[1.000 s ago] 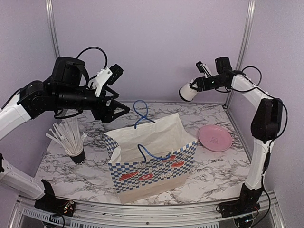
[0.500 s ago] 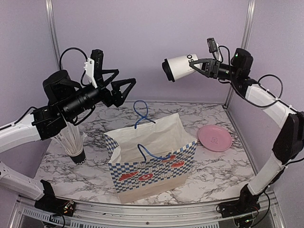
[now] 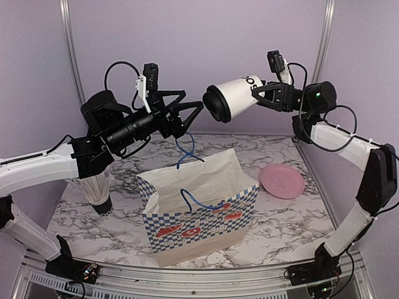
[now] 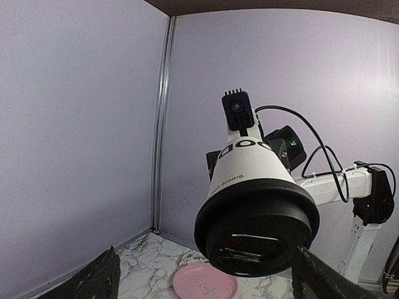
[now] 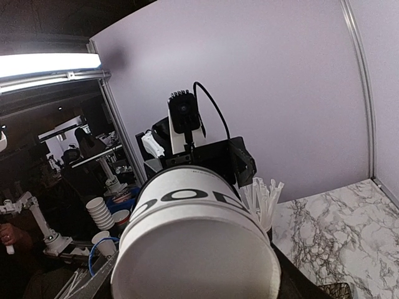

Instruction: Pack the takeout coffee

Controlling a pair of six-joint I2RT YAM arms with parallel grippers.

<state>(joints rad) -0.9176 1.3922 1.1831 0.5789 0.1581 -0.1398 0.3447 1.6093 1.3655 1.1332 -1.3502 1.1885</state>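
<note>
The left arm covers only the tops of the straws.

The top camera looks down from above the near edge over the whole surface, with the coffee cup high at centre. The left wrist camera faces the cup's lid, close. The right wrist camera sits just behind its base, facing oppositely. All three share the cup.

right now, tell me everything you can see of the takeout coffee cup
The takeout coffee cup is white paper with black lettering and a round black plastic lid, fitted on. It lies sideways in mid-air, higher than the open paper bag, lid towards the left tool. The right tool grips its base end; the open left tool is near the lid, seemingly not touching.
</note>
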